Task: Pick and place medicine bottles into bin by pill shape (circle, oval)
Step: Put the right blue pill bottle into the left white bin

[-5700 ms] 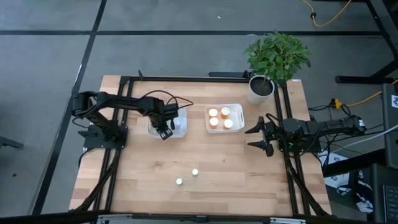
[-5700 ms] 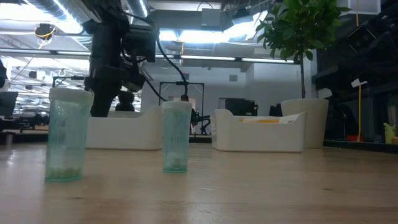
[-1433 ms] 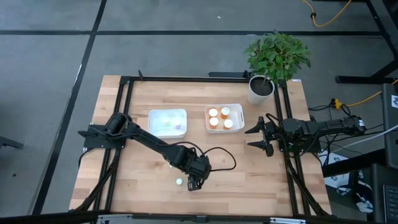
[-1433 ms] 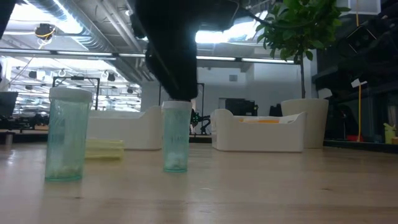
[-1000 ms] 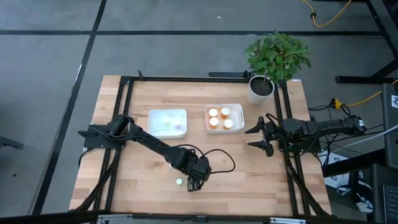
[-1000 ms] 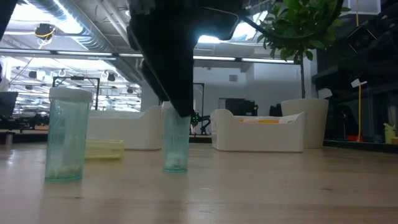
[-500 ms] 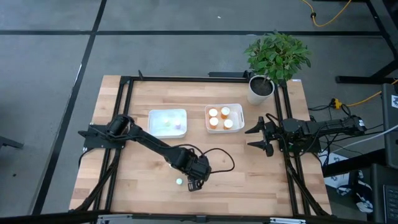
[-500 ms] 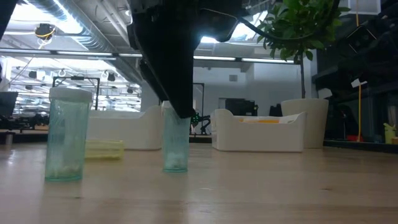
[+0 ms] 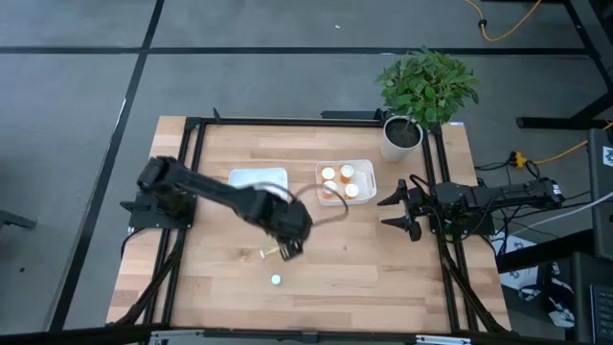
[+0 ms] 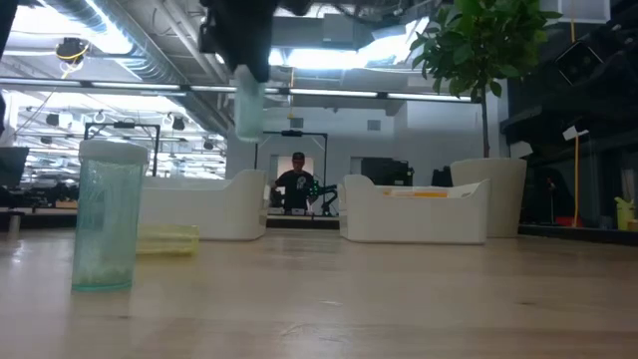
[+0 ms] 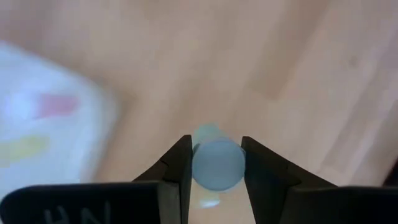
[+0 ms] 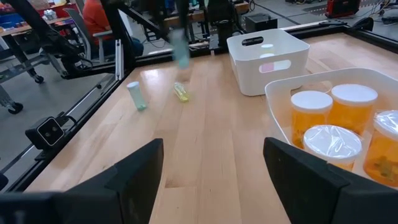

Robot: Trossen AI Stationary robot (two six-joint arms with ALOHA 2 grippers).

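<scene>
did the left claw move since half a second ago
Yes. The left claw, shut on a pale green bottle, went up and back toward the left bin, away from the standing bottle.

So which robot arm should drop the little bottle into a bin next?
The left arm. Its pincer is already shut on the pale bottle, lifted off the table, not far from the left bin. The right pincer waits open and empty at the table's right edge.
</scene>
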